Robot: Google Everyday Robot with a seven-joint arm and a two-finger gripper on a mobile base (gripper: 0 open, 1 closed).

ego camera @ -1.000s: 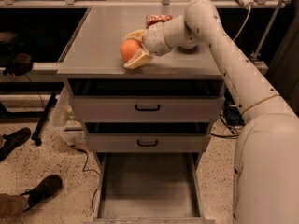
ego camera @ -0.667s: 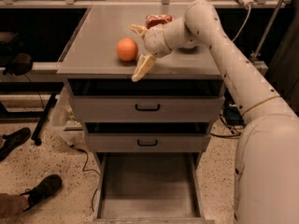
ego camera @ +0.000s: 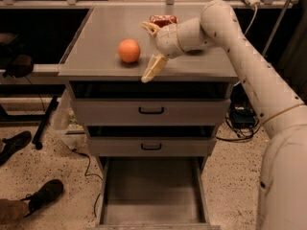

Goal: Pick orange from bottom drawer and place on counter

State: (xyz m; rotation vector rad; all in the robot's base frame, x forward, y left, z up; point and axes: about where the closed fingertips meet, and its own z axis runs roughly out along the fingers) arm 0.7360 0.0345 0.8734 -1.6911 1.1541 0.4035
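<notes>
The orange rests on the grey counter, left of centre near the front edge. My gripper is open and empty just to the right of the orange, apart from it. One finger hangs past the counter's front edge, the other finger points toward the back. The bottom drawer is pulled out below and its tray holds nothing.
A red snack packet lies on the counter behind my wrist. The two upper drawers with black handles are closed. A person's shoes are on the floor at the left. Cables lie on the floor to the right.
My gripper let go of the orange, which now sits on the counter. The fingers opened and the gripper drew back to the right.
</notes>
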